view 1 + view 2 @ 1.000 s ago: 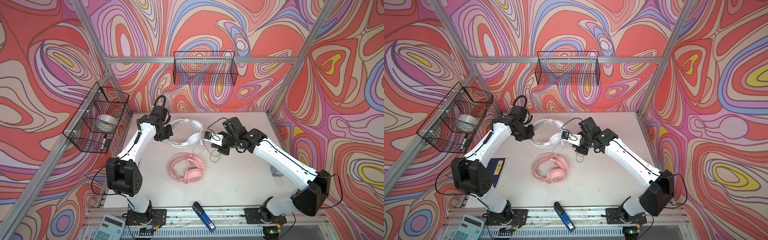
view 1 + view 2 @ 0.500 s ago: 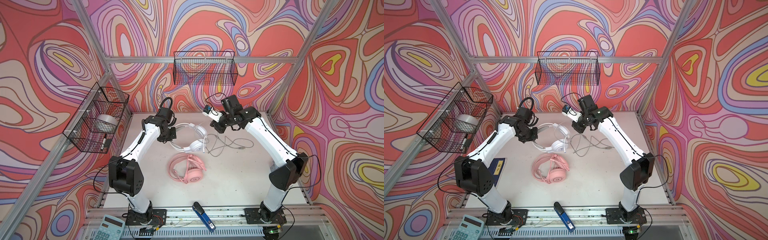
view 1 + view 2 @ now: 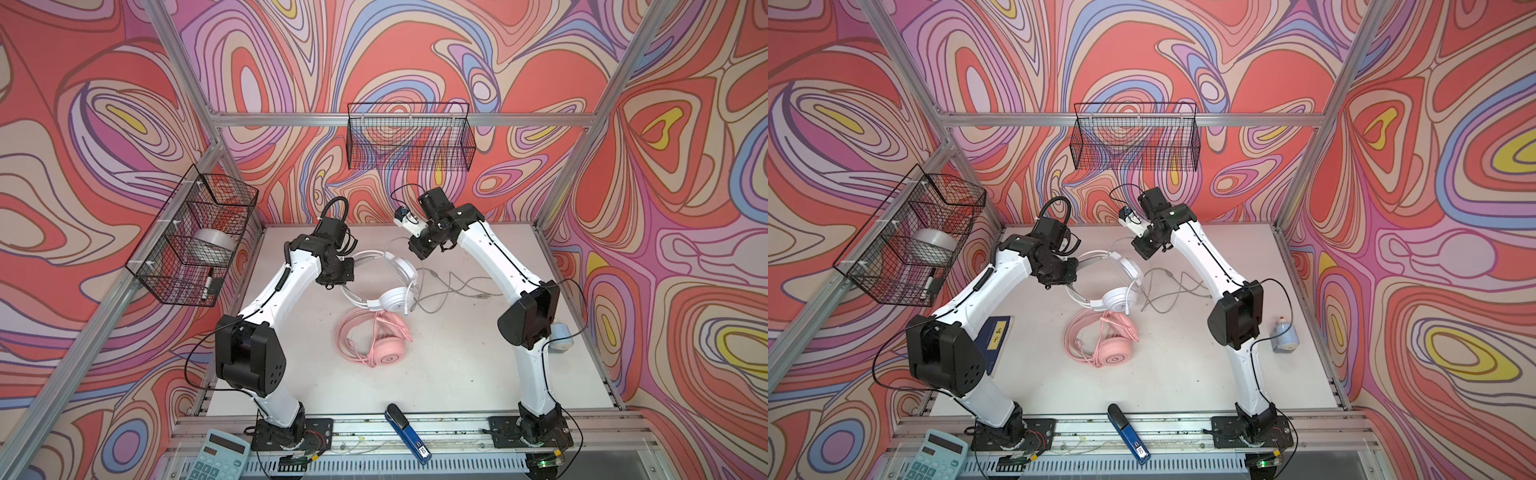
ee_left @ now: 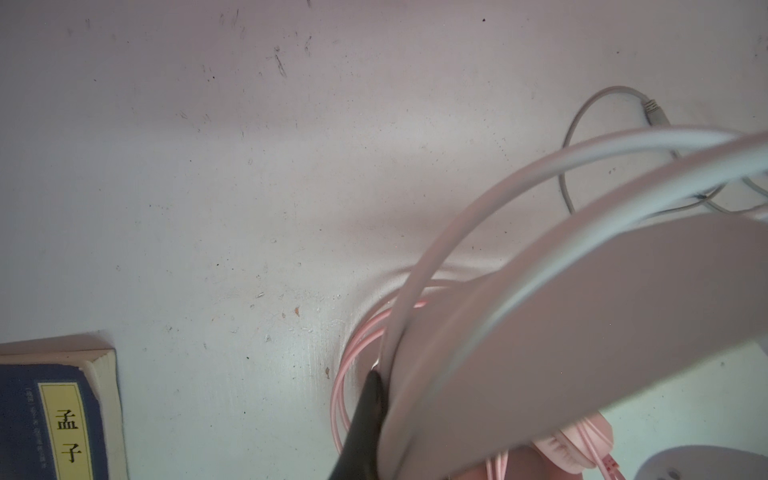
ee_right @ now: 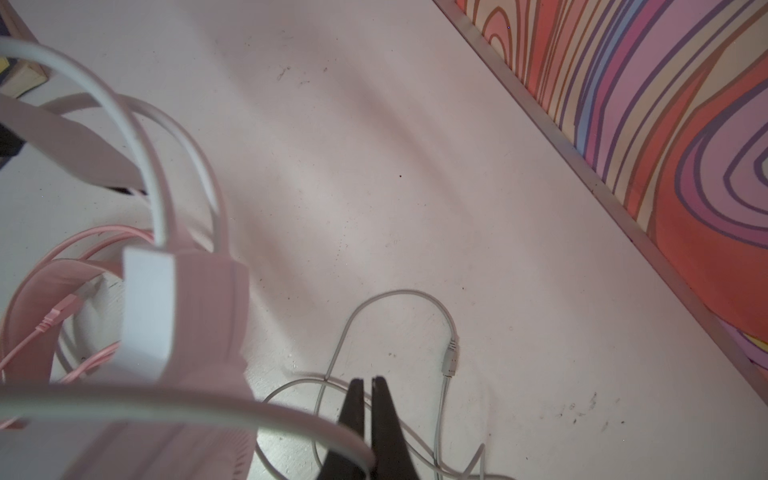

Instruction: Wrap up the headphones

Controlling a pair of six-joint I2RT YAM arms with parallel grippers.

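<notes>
- The left gripper (image 3: 340,277) clamps shut on the white headphones' (image 3: 397,297) headband (image 4: 582,316).
- The right gripper (image 5: 368,380), closed, pinches their grey cable (image 5: 395,293), just right.

pink headphones (image 3: 388,353), white headphones (image 3: 395,299), swirl-patterned walls (image 3: 415,50)

A black wire basket (image 3: 174,286) on the left wall holds a whitish tape roll (image 3: 212,246) and a black marker (image 3: 206,283). A navy book (image 3: 995,338) (yellow title label) lies on the white tabletop (image 3: 457,374); the blue oblong thing (image 3: 406,432) may be a stapler.
</notes>
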